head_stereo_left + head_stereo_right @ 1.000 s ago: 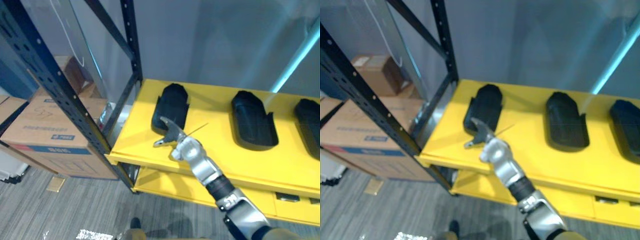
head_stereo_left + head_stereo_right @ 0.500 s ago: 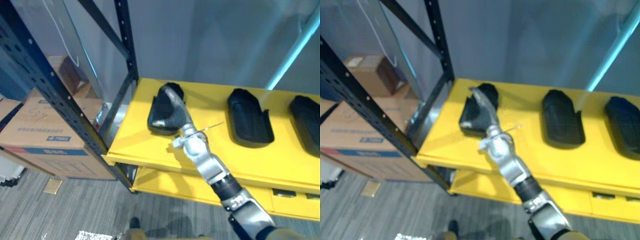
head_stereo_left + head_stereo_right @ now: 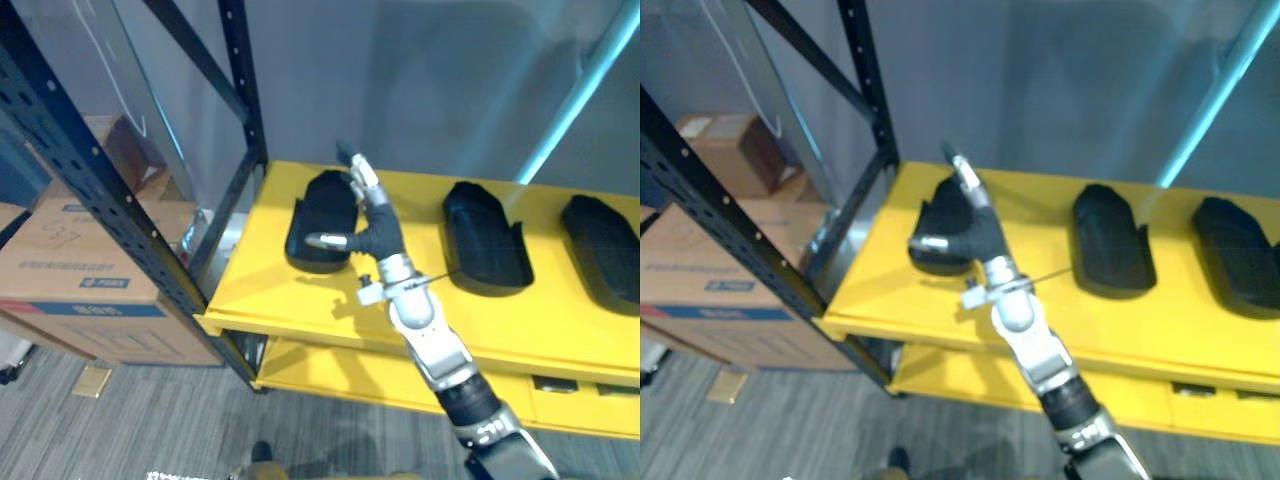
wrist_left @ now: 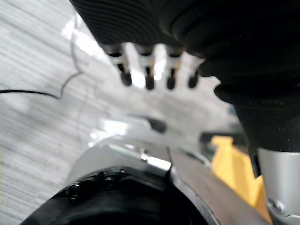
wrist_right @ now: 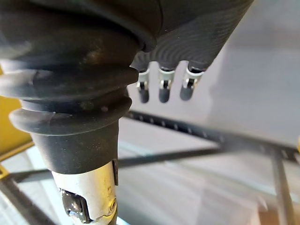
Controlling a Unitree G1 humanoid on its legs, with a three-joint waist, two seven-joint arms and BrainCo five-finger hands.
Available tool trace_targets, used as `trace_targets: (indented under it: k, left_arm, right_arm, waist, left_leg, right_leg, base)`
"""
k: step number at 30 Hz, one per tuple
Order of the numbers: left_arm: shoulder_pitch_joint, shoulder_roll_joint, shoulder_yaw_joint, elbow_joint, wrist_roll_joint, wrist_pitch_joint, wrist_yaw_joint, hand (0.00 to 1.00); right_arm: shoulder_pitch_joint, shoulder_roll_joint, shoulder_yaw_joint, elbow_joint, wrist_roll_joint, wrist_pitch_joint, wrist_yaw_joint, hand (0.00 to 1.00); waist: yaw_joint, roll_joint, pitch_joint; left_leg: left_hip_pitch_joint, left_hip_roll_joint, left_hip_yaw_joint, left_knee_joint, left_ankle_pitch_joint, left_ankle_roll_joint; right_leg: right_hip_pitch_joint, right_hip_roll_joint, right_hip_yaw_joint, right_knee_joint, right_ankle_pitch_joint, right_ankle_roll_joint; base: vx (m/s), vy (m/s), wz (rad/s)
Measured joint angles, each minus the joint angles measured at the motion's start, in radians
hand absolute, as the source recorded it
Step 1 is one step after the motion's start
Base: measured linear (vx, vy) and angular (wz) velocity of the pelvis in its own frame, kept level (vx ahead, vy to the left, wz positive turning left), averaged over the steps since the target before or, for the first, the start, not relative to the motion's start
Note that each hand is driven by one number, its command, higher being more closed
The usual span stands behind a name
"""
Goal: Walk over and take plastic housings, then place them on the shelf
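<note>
As three housings (image 3: 484, 245) lie flat and spaced along the shelf (image 3: 262, 290), I judge placement done: right hand (image 3: 380, 235) spread and empty by the leftmost, left hand (image 4: 146, 70) hanging relaxed.

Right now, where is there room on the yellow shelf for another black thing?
The yellow shelf's front left corner, between the left housing and the black frame, is bare. Between left and middle housing, the right hand crowds it.

Three black plastic housings are laid flat in a row, well apart, on the yellow shelf (image 3: 262, 285): the left housing (image 3: 316, 213), the middle housing (image 3: 485, 248) and the right housing (image 3: 603, 240).
</note>
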Motion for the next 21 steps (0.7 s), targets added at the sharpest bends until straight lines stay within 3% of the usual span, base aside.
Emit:
trace_targets:
  k: [8,15,21]
  left_arm:
    - [-0.001,0.002,-0.003,0.0,-0.001,-0.015,0.01,0.0]
    - [-0.005,-0.005,-0.005,0.0,-0.006,-0.006,0.03,0.0]
    - [-0.004,-0.044,-0.012,0.0,-0.014,-0.006,0.027,0.0]
  right_arm:
    - [-0.006,0.065,0.124,0.119,0.029,0.038,0.037,0.0]
    - [-0.105,0.165,0.163,0.293,-0.04,0.069,-0.095,0.0]
    - [-0.135,0.196,0.162,0.378,-0.108,0.085,-0.238,0.0]
  waist:
    - [0.012,-0.004,-0.004]
    - [0.029,0.02,0.009]
    - [0.039,0.09,0.046]
  left_leg:
    - [-0.01,0.018,-0.015,0.0,0.008,-0.012]
    - [-0.039,0.012,-0.056,0.002,0.019,-0.011]
    - [-0.054,-0.012,-0.066,0.006,0.023,0.001]
  right_leg:
    - [0.001,0.018,-0.013,-0.001,-0.003,-0.013]
    - [-0.003,0.015,-0.051,0.003,-0.004,-0.013]
    - [-0.037,-0.022,-0.054,0.071,-0.033,-0.001]
  base:
    - [-0.02,-0.01,0.04]
    - [-0.01,-0.008,0.16]
    - [-0.01,0.013,0.07]
